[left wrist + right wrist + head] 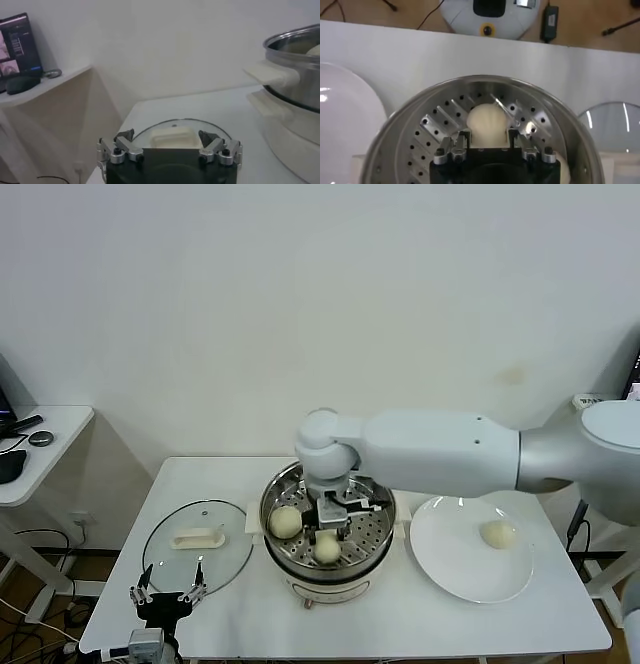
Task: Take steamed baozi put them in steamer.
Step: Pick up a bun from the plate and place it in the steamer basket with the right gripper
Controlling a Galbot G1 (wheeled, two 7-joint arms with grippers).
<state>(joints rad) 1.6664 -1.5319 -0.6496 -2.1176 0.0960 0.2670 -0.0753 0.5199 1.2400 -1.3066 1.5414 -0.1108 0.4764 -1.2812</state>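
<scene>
The right gripper (489,142) is closed on a steamed baozi (488,125), its jaws pinching the bun from both sides just above the perforated floor of the steamer (290,489). In the head view this sits at the centre of the frame, the right arm reaching in from the right edge over the pot. A second baozi (285,522) lies on the tray floor toward the pot's left side — apart from the held one, though whether the held bun already rests on the tray is hard to tell from here. One more baozi (498,534) remains on the white plate (450,569) at the lower right, just beside the steamer. The glass lid (175,559) lies flat on the table (400,624) at the lower left. The left gripper (168,593) hovers at the lid's near edge, jaws spread wide and holding nothing.
</scene>
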